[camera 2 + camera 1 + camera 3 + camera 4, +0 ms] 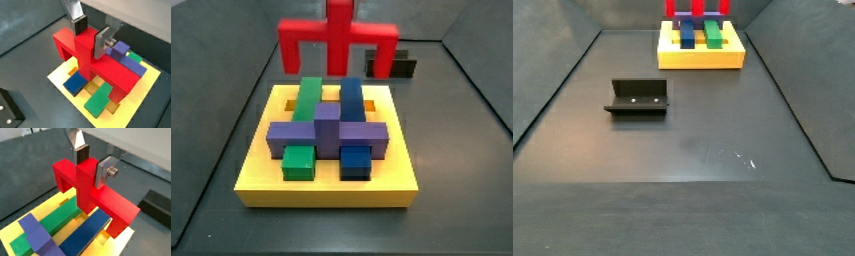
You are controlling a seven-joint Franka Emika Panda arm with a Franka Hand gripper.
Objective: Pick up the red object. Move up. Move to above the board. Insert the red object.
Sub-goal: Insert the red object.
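My gripper (pixel 93 164) is shut on the central post of the red object (pixel 100 198), one pad on each side; both wrist views show this grip (pixel 91 35). The red object (pixel 100 70) hangs legs down over the yellow board (pixel 143 95). In a side view it (pixel 338 40) hovers above the board's (pixel 325 185) far end, near the orange slots (pixel 294 103). The board (pixel 45 204) bears green (pixel 310 95), blue (pixel 350 95) and purple (pixel 329 130) blocks. In both side views the gripper is out of the frame. The red object (pixel 698 8) sits above the board (pixel 700 60).
The fixture (pixel 639 97) stands on the dark floor away from the board, and shows behind the board in a side view (pixel 393 66). Grey walls enclose the floor on both sides.
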